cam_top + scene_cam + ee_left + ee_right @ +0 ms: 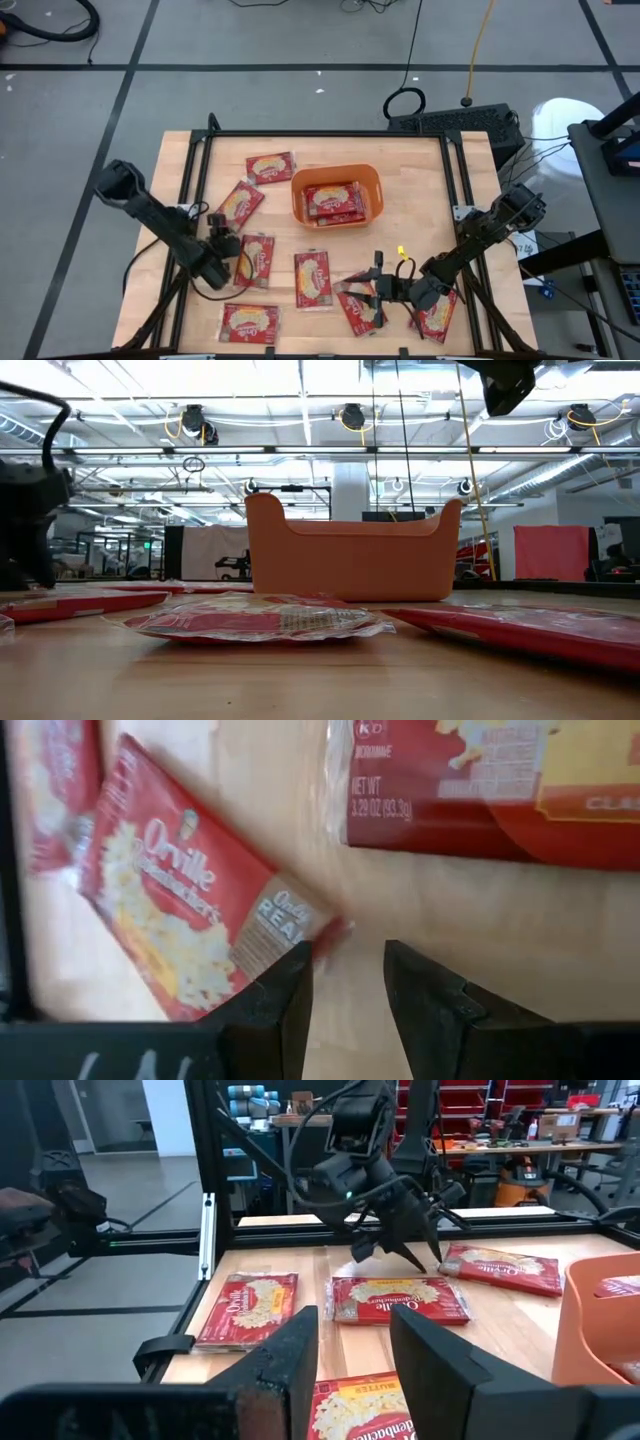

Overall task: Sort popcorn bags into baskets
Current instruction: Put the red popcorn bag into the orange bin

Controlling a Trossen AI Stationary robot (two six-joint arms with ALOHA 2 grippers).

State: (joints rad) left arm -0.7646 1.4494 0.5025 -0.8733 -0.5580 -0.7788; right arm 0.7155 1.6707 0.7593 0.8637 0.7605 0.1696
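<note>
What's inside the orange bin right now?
The bin holds red popcorn bags, at least two, overlapping. Anything beneath them, and the bin's floor under them, is covered.

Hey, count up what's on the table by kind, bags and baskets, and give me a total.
Popcorn bags loose on the table: 7
Popcorn bags in the basket: at least 2 showing
Orange basket: 1
Total: at least 10

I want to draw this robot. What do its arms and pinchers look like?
Two thin black arms made of jointed tubes with round knuckles. The left gripper and right gripper each have two flat black fingers. Black cables run along them, and the right has a small yellow tag.
</note>
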